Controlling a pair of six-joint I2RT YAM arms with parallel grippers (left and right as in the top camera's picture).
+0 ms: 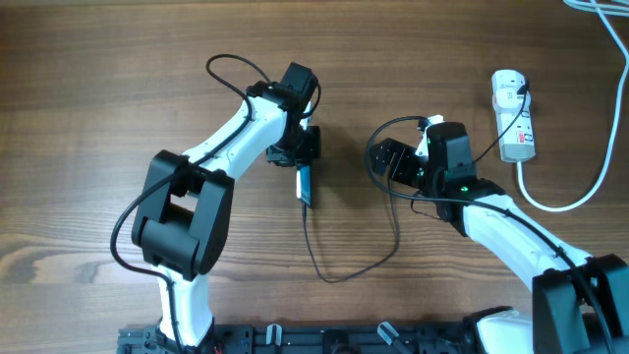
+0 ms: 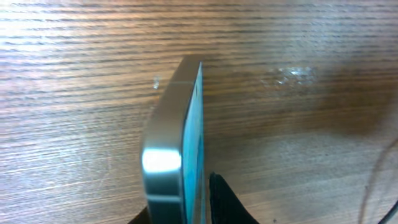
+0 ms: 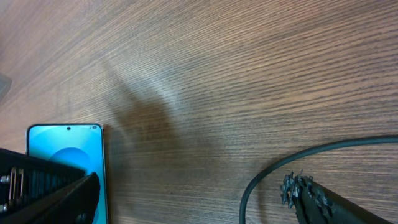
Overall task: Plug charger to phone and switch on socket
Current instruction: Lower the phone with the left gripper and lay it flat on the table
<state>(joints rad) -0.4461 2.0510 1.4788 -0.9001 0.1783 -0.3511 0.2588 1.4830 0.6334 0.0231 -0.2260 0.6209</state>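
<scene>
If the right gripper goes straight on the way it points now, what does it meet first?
Probably the bare table; the phone lies to one side, the charger to the other.

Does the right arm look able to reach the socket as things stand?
Probably yes. The socket lies on its own side, with only bare table between it and the open right gripper. The gripper faces the phone, though, so it must turn round.

A robotics lab bench: a left arm (image 1: 182, 211) and a right arm (image 1: 511, 231), white with black joints, rise from a black rail (image 1: 295, 339) at the edge of a wood-grain table (image 1: 98, 59) — a white power strip (image 1: 514, 116) lies on it.
</scene>
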